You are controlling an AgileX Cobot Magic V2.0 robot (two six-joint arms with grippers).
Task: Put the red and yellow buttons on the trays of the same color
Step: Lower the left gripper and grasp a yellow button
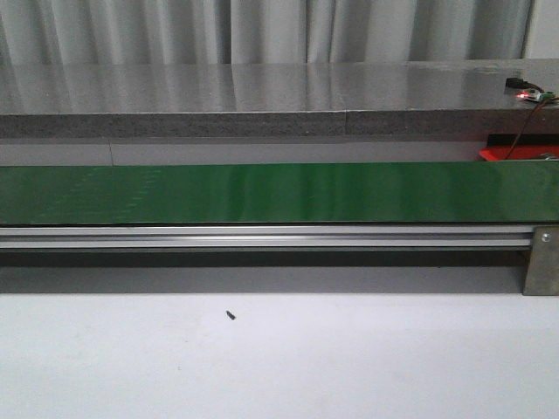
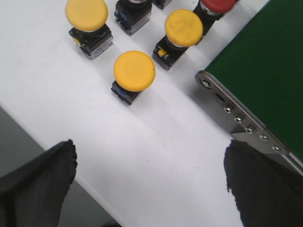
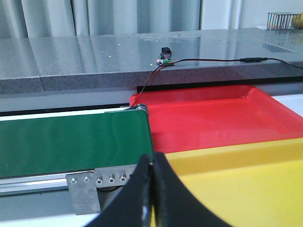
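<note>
In the left wrist view several push buttons stand on the white table: three yellow ones (image 2: 134,71), (image 2: 86,13), (image 2: 183,27) and a red one (image 2: 218,4) at the frame's edge. My left gripper (image 2: 150,182) is open and empty, a short way from the nearest yellow button, its fingers (image 2: 40,177) wide apart. My right gripper (image 3: 152,163) is shut and empty, at the end of the green belt. Past it lie the red tray (image 3: 213,120) and the yellow tray (image 3: 241,184). Neither gripper shows in the front view.
A green conveyor belt (image 1: 262,194) on an aluminium rail (image 1: 262,237) crosses the front view; its end bracket shows in both wrist views, left (image 2: 236,118) and right (image 3: 85,189). A grey counter (image 1: 262,96) with a small circuit board and cable (image 3: 165,60) lies behind. A corner of the red tray (image 1: 515,153) shows at the far right.
</note>
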